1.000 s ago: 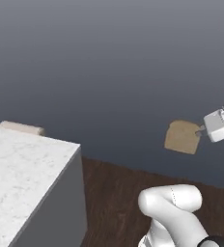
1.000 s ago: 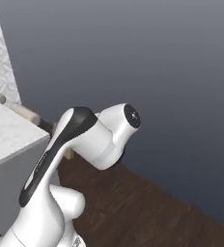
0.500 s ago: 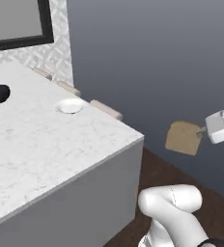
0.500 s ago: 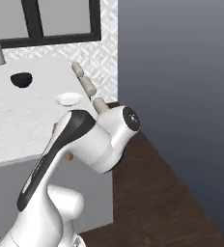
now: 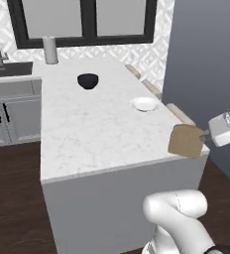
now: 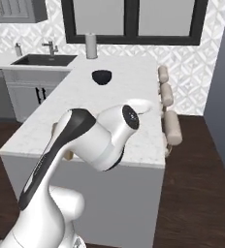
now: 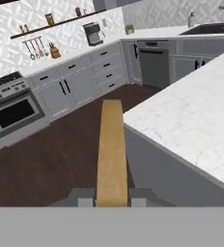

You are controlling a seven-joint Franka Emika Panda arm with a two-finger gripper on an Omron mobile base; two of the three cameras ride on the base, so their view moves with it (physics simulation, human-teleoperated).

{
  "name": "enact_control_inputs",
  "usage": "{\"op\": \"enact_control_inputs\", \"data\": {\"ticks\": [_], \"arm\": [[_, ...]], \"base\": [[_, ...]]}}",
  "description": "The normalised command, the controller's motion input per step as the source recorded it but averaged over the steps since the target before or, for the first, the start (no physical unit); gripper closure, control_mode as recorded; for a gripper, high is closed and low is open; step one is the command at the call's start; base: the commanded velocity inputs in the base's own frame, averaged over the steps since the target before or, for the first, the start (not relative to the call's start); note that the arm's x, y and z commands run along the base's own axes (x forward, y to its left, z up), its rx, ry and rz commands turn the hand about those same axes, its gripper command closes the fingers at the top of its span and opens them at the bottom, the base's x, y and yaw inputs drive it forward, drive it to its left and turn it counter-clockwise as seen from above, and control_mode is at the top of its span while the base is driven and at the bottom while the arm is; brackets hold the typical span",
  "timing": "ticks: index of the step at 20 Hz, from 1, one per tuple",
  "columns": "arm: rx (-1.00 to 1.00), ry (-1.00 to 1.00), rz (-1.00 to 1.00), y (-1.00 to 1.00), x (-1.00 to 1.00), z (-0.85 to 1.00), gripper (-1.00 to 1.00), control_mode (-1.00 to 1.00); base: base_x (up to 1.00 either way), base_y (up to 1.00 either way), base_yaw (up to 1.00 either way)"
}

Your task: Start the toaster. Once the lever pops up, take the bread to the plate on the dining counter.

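My gripper is shut on the bread, a tan slice held upright in the air just off the near right corner of the dining counter. In the hand view the bread stands edge-on between my fingertips, with the counter to the right of it. The small white plate lies on the counter near its right edge, beyond the bread. In the right base view the plate peeks out behind my arm. The toaster is out of view.
A dark bowl sits farther back on the counter. Tan stools line the counter's right side. A sink and a paper towel roll are at the back. Grey cabinets and an oven stand across the dark floor.
The base has turned, so both base views swung round and the marble counter with plate and bowl came fully into view. The bread stays in my shut gripper.
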Motion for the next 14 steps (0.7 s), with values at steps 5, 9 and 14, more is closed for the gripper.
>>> {"op": "enact_control_inputs", "data": {"ticks": [5, 9, 14], "arm": [[0.0, 0.0, 0.0, 0.0, 0.0, 0.0, 1.0, 1.0], [0.0, 0.0, 0.0, 0.0, 0.0, 0.0, 1.0, 1.0], [0.0, 0.0, 0.0, 0.0, 0.0, 0.0, 1.0, 1.0]], "base": [[-0.05, -0.74, 0.17], [-0.15, -0.84, 0.18], [0.06, -0.52, 0.22]]}}
